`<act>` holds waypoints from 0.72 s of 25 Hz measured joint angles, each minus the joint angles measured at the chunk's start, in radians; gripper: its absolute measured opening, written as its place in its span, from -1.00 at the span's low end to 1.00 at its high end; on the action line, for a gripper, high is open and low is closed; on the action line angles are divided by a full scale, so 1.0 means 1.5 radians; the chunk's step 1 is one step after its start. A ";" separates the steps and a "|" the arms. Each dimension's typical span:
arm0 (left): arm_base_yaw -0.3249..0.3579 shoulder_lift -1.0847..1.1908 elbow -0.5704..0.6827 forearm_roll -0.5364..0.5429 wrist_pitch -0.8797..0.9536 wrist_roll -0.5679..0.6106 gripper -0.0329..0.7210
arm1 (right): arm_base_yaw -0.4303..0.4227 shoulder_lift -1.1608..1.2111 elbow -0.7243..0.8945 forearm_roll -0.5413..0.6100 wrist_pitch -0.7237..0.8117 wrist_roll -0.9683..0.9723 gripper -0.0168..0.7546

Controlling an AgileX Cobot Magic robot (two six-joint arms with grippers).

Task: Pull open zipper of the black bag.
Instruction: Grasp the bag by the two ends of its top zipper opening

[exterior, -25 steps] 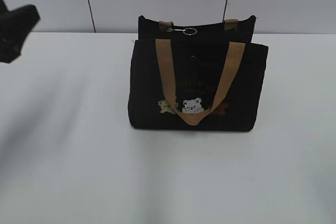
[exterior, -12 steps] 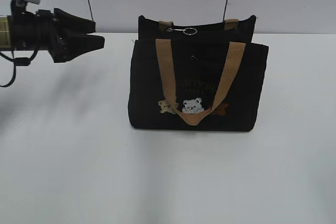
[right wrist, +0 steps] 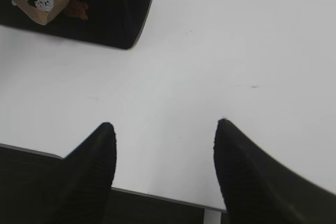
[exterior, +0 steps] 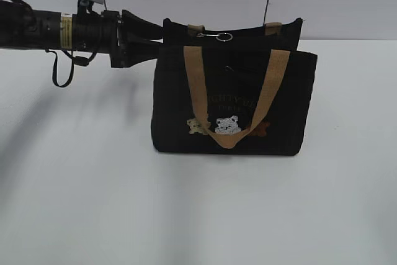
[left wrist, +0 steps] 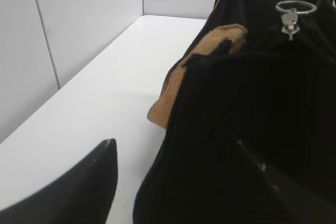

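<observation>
Left gripper (exterior: pixel 155 34) spread wide at the bag's upper left corner, holding nothing; in the wrist view one finger (left wrist: pixel 92 182) is over the table, the other against the bag's side. Right gripper (right wrist: pixel 163 150) also spread and empty, hanging over the table (right wrist: pixel 220 51) near its edge, well apart from the bag. Black bag (exterior: pixel 248 134) stands upright mid-table, boxy, front face toward the camera, tan handle (exterior: pixel 198 85) draped down the front, bear patches (exterior: pixel 227 125) low centre. Zipper (exterior: pixel 245 32) runs left-right along the top edge, same as the bag's long axis; its silver ring pull (exterior: pixel 224 36) sits left of centre.
</observation>
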 joint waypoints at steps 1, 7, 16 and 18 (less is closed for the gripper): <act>-0.005 0.004 -0.009 0.001 0.000 -0.006 0.41 | 0.000 0.000 0.000 0.000 0.000 0.000 0.21; -0.031 0.038 -0.046 0.002 0.003 -0.027 0.38 | 0.000 0.000 0.000 0.000 0.000 0.000 0.21; -0.033 0.040 -0.048 0.001 0.014 -0.032 -0.82 | 0.000 0.000 0.000 0.000 0.000 0.000 0.21; -0.033 0.040 -0.048 0.001 0.014 -0.032 -0.86 | 0.000 0.000 0.000 0.000 0.000 0.000 0.21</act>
